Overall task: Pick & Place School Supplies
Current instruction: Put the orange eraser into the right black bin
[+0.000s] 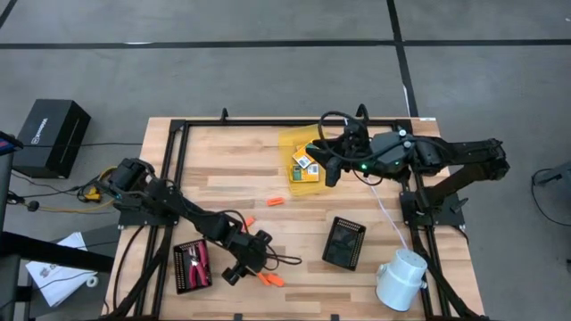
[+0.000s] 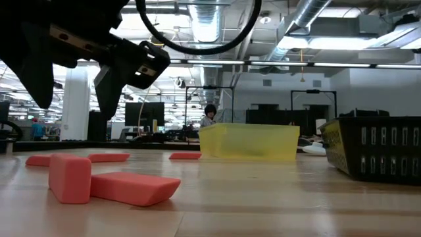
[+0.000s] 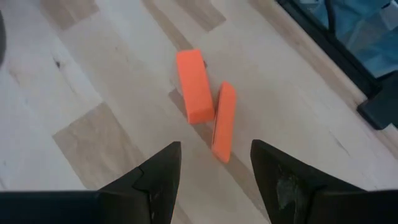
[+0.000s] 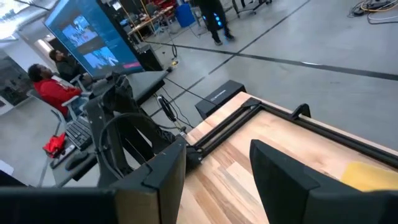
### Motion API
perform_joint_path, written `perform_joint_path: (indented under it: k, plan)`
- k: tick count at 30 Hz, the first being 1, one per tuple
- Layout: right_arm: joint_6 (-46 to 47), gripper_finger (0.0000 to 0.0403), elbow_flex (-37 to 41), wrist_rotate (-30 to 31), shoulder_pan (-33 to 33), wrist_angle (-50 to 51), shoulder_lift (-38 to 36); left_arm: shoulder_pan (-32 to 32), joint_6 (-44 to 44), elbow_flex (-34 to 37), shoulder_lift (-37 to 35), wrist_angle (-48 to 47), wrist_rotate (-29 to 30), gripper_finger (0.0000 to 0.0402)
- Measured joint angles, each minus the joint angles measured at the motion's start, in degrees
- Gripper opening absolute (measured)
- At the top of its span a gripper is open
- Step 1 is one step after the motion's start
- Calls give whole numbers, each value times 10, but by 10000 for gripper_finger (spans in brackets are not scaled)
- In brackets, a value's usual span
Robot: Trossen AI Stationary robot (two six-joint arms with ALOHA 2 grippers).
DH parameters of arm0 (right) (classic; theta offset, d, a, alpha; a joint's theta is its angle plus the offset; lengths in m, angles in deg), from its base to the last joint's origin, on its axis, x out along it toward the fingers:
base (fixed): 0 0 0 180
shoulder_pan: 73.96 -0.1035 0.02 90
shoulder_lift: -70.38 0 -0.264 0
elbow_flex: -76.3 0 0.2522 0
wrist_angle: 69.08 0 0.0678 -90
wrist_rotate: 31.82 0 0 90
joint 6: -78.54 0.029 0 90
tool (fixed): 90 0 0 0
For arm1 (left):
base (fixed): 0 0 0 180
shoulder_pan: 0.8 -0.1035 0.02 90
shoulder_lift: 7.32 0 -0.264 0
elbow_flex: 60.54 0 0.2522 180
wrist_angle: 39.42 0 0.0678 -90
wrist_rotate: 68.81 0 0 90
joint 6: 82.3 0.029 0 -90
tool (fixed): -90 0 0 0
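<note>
Two orange sticks (image 3: 194, 84) (image 3: 224, 121) lie flat and side by side on the wood near the table's near edge (image 1: 272, 279); in the low view they show up close (image 2: 112, 184). My left gripper (image 3: 216, 163) hovers open just above them (image 1: 257, 266). Three more orange sticks (image 1: 274, 201) (image 1: 248, 221) lie mid-table. The yellow-and-green card boxes (image 1: 305, 168) lie in the translucent yellow tray (image 1: 290, 143). The red-handled tool (image 1: 198, 260) lies in the left black tray (image 1: 181, 276). My right gripper (image 1: 328, 169) is open over the yellow tray, touching nothing.
A second black ribbed tray (image 1: 343, 241) sits right of centre, and a white cylinder (image 1: 400, 278) lies at the near right corner. A black frame (image 1: 268, 122) rims the table. Bare wood lies between the yellow tray and the near sticks.
</note>
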Motion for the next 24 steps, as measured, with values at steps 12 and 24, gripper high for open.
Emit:
perform_joint_path:
  k: [12, 24]
  plan:
    - [0, 170, 0, -1, 0, -5, 0, 0, -15, 0, 10, 17, -11, 190]
    - [0, 170, 0, -1, -11, -10, 0, 3, -35, 0, 76, 39, -32, 190]
